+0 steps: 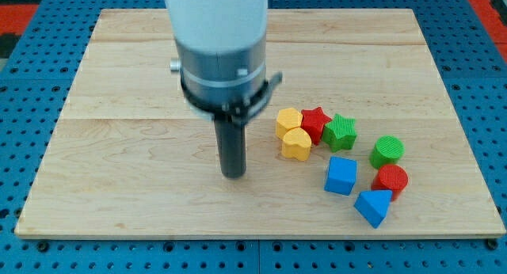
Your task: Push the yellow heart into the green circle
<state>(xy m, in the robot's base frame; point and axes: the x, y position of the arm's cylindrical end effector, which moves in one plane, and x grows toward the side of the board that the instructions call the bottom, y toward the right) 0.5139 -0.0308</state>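
Observation:
The yellow heart (296, 144) lies right of the board's middle, touching a yellow hexagon (289, 120) just above it. The green circle (387, 150) lies further toward the view's right, apart from the heart. My tip (233, 174) rests on the board to the left of the yellow heart, a short gap away and slightly lower in the view. The rod hangs from the arm's white and grey body (219, 44) at the view's top.
A red star (315, 122) and a green star (341, 131) sit between the yellow blocks and the green circle. A blue cube (341, 176), a red circle (390, 180) and a blue triangle (373, 207) lie below. The wooden board (119, 163) has edges all round.

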